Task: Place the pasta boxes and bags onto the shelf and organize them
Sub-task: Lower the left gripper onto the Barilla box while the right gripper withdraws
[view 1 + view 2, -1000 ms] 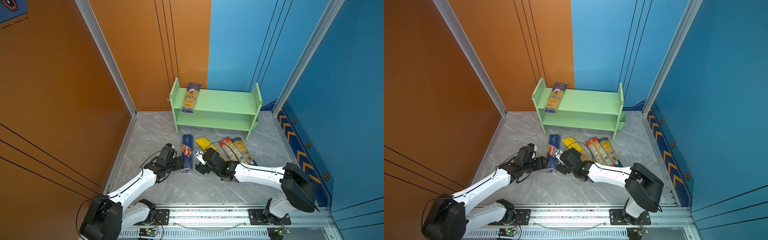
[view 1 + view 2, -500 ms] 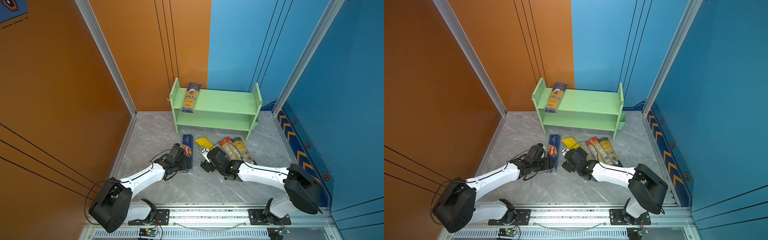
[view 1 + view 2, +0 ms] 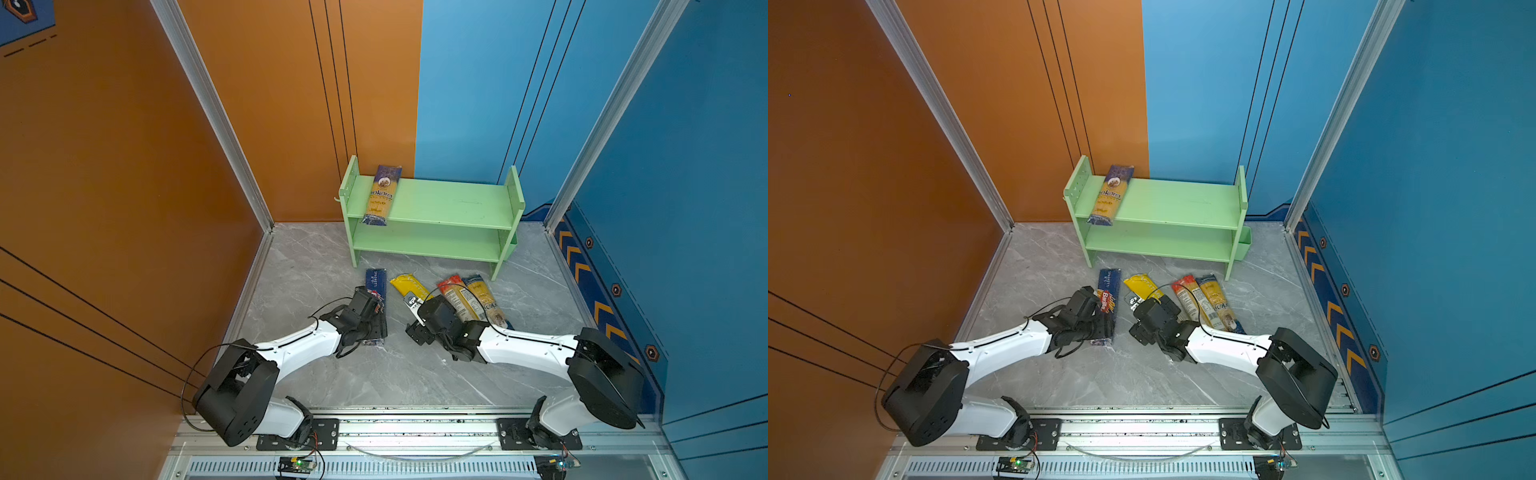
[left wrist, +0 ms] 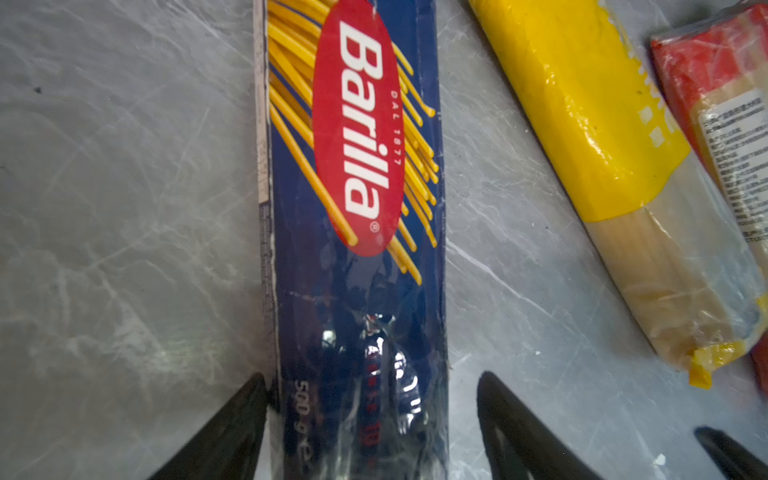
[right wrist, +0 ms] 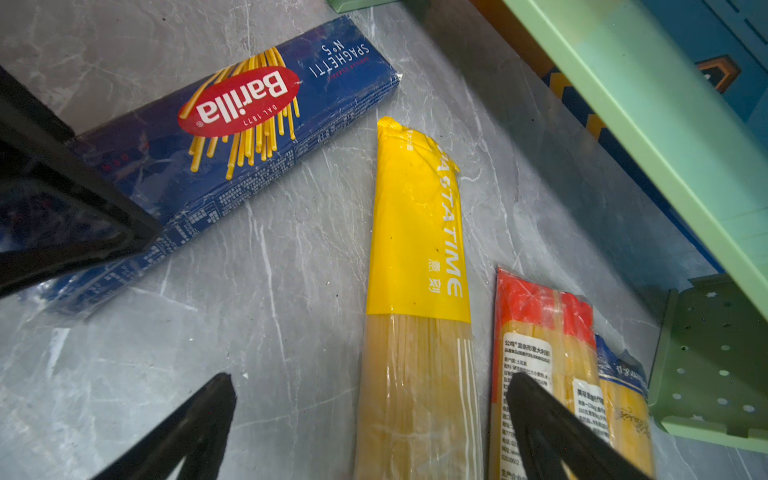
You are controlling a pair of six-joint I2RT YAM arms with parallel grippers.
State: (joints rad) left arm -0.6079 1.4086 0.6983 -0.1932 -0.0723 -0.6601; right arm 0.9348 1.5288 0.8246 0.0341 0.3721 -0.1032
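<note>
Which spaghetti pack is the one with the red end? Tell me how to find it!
Find the green shelf at the back; four long packs lie on the grey floor in front of it. The red-ended pack lies between the yellow pack and a blue-and-yellow pack. Only it has a bright red end and a white label on clear wrap.

Bg: orange wall left, blue wall rt, grey marble floor.

Marble floor: green shelf, four pasta packs; fifth pack on top tier
</note>
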